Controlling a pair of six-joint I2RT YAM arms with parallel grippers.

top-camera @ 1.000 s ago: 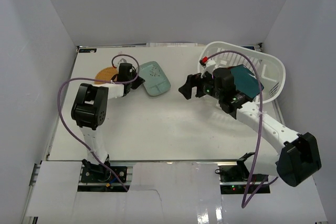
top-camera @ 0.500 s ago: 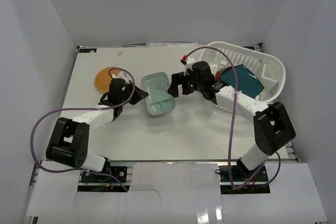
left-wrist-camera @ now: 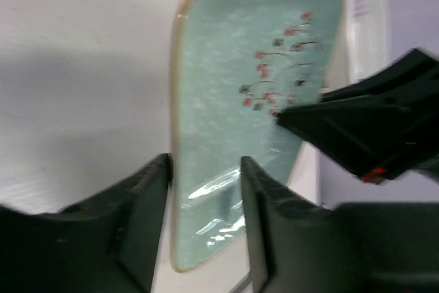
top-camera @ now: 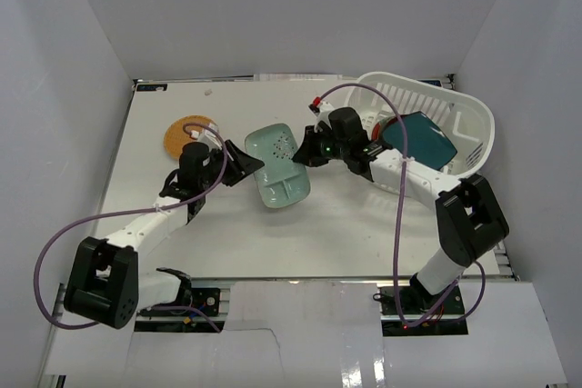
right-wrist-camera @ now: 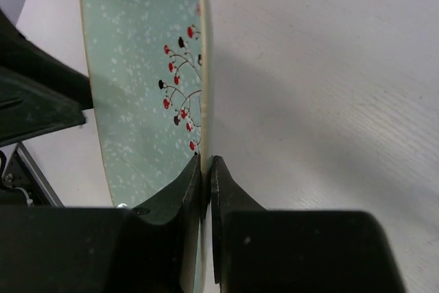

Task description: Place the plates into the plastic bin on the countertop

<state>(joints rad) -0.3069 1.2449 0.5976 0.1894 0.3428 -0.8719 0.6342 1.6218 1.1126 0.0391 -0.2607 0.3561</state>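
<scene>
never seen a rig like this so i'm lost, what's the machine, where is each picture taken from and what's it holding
Two robot arms are bolted at the near edge of a white table. The wide picture looks down from above and behind them. The other two come from a camera on each wrist, so the dark shapes at the bottom are that arm's own fingers. Each arm ends in a two-finger tool. The right tool pinches the rim of a mint plate, tilted up between the arms. The left tool has its fingers apart at the plate's other end, seemingly not pinching it. An orange plate lies flat at the far left. A white basket at the right holds a dark teal plate.
</scene>
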